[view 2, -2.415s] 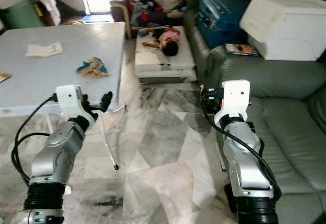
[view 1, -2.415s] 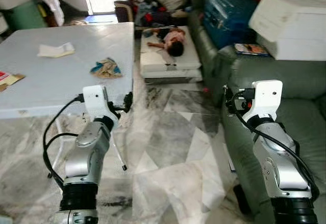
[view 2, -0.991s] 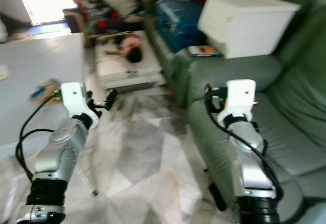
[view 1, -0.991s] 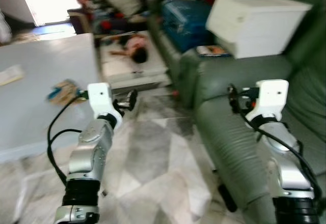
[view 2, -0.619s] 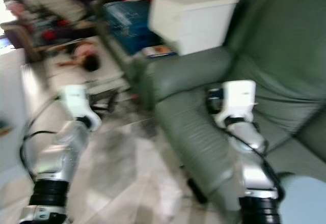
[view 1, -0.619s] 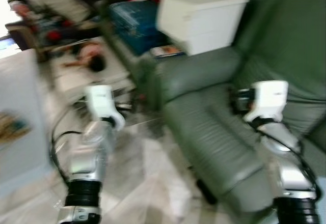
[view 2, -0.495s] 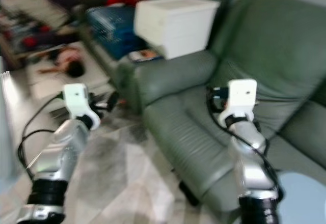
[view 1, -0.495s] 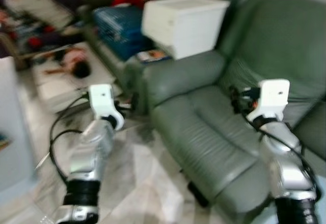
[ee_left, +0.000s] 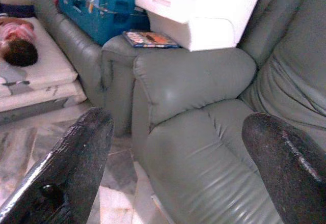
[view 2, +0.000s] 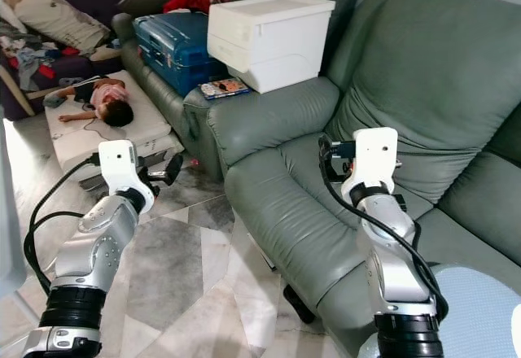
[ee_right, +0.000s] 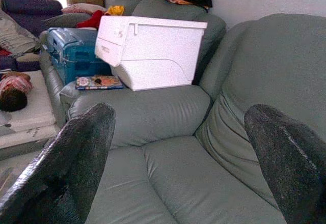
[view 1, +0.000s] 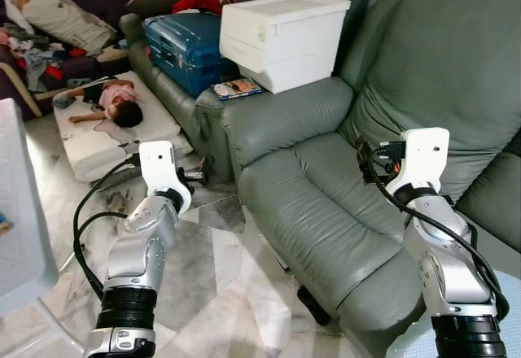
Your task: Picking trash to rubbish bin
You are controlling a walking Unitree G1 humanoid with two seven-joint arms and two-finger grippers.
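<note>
Both tools, left tool (ee_left: 173,147) and right tool (ee_right: 178,147), are spread wide and empty, facing the sofa (view 1: 326,211). Can't spot trash or bin, so it might wander toward the person (view 1: 110,102) lying on the mattress (view 1: 89,142).

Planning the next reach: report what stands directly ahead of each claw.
The green sofa blocks both. The left claw, open over the floor, faces its armrest; the right claw, open, hangs above its seat cushion. A white box and a blue suitcase sit beyond.

1 white box (view 1: 281,37), 1 suitcase (view 1: 186,42), 1 magazine (view 1: 237,89)
</note>
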